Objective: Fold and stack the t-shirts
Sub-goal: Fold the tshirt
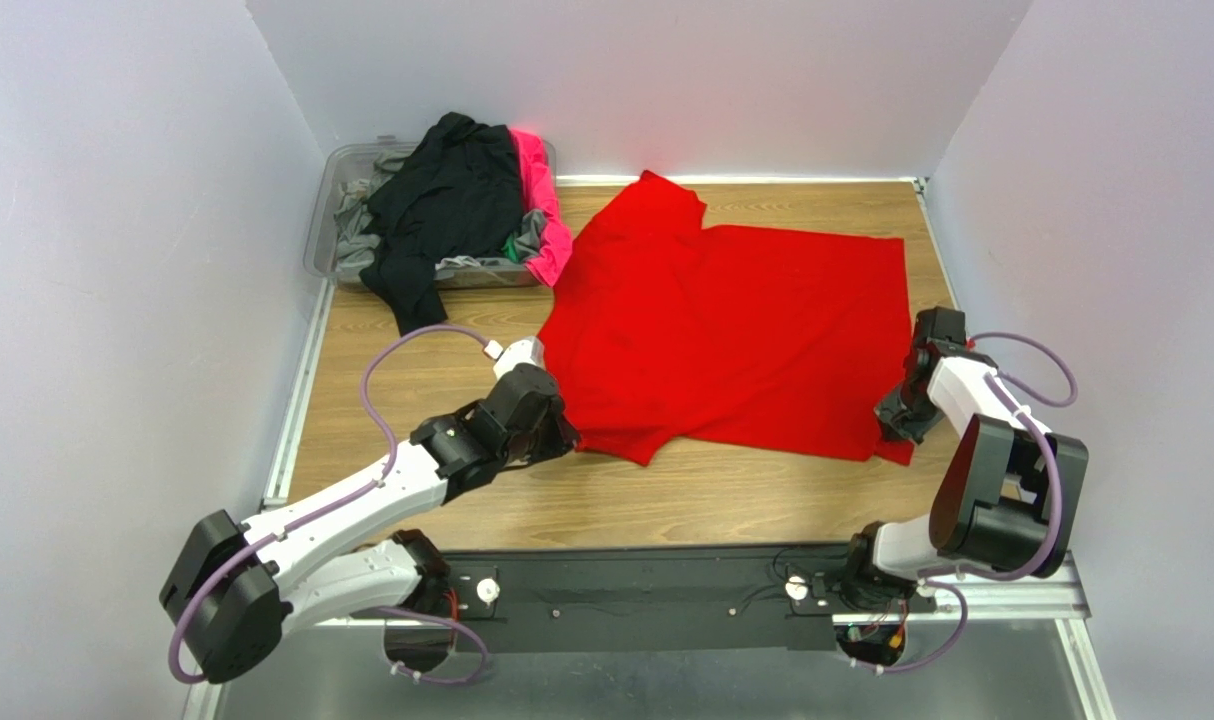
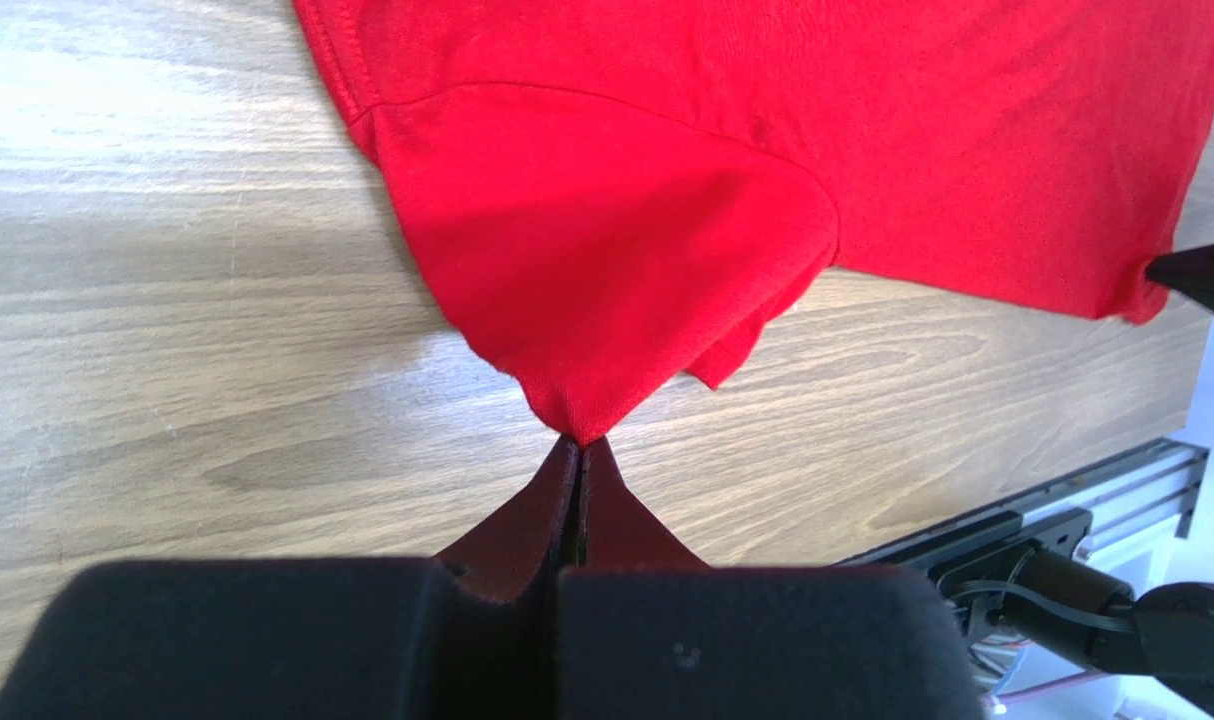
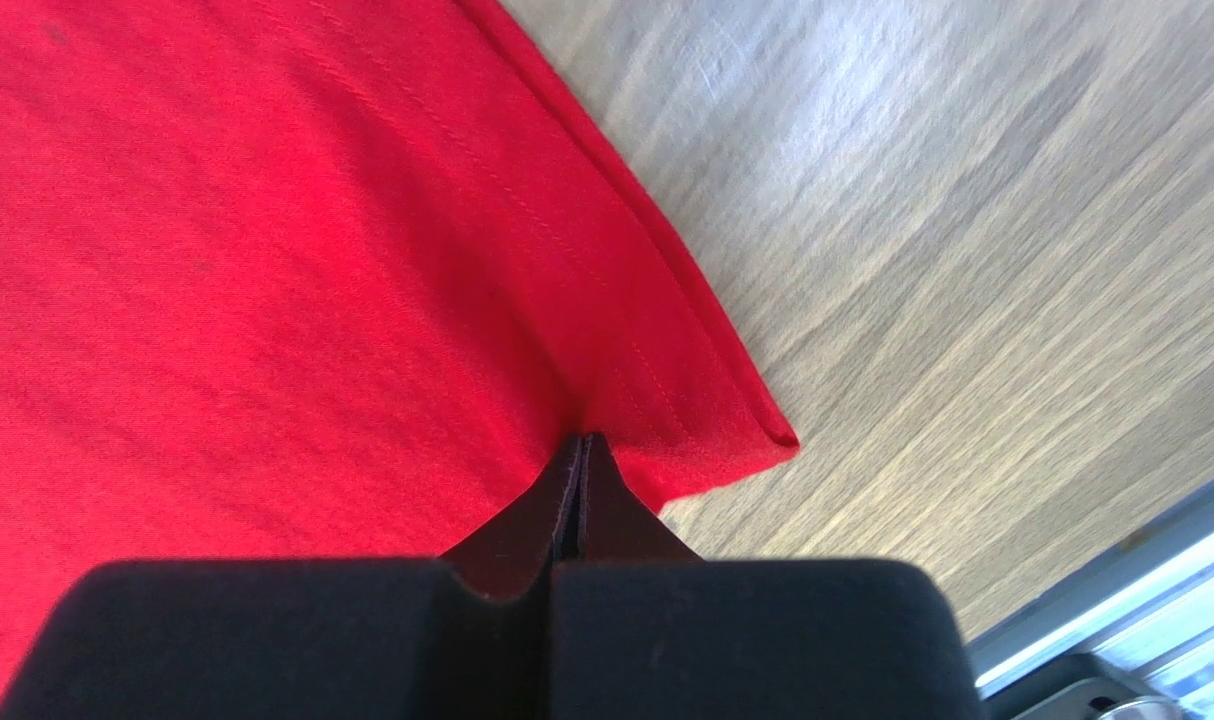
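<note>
One red t-shirt (image 1: 733, 338) lies spread flat across the middle of the wooden table (image 1: 718, 503), its collar end toward the left of the frame. The left tool (image 2: 576, 447) is pinched together on the tip of the near sleeve, low and left of centre. The right tool (image 3: 576, 447) is clamped on the hem beside the shirt's lower right corner. In the upper left, a clear bin (image 1: 328, 210) holds other t-shirts (image 1: 448, 195), black on top, pink at the right.
</note>
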